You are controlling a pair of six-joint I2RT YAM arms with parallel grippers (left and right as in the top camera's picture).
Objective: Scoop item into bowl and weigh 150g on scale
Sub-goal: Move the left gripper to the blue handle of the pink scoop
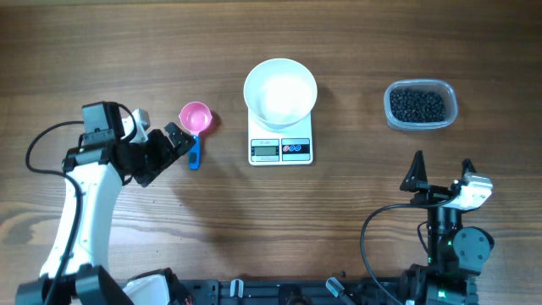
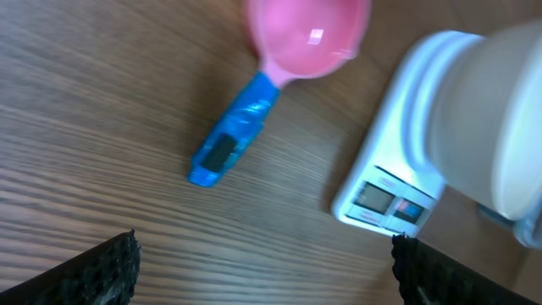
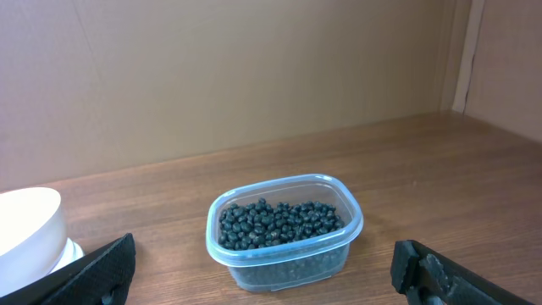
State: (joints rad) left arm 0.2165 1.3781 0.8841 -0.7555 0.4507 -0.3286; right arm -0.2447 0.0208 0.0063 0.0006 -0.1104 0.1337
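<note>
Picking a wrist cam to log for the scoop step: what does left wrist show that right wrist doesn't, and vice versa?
Left wrist only: the pink scoop with its blue handle, lying on the wooden table, plus the display and buttons of the scale.
Right wrist only: the clear tub holding the black beans, with a plain wall behind it.
Both: the white bowl sitting on the scale, though right wrist catches only its edge at far left, and the table surface.
</note>
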